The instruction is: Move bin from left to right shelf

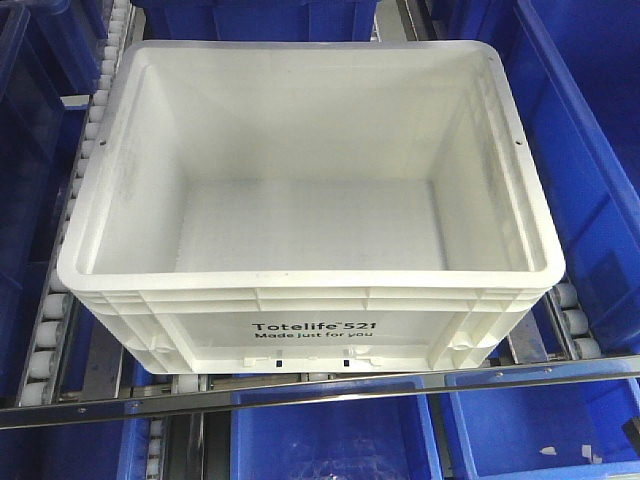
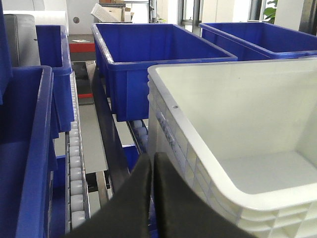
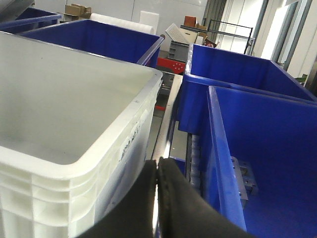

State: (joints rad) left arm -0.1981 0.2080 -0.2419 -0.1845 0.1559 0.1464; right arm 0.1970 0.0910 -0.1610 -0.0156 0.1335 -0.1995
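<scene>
Roller shelf (image 1: 75, 300) carries the empty white bin (image 1: 310, 335); blue bins (image 1: 590, 190) at three and nine o'clock; both grippers' jaws together.

Deep blue rectangular plastic bins (image 2: 148, 59) on every side, more on the level below (image 1: 330, 440). White roller tracks (image 1: 85, 200) run lengthwise; grey metal shelf rail (image 1: 300, 392) crosses the front. Cardboard boxes (image 3: 77, 9) far back.

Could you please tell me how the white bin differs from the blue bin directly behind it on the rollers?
The white bin is white and carries black print on its front; the blue bin is blue, with no print visible. The white bin's rim is thick and ribbed; the blue bin's rim looks thinner. Both are open, rectangular and look empty.
</scene>
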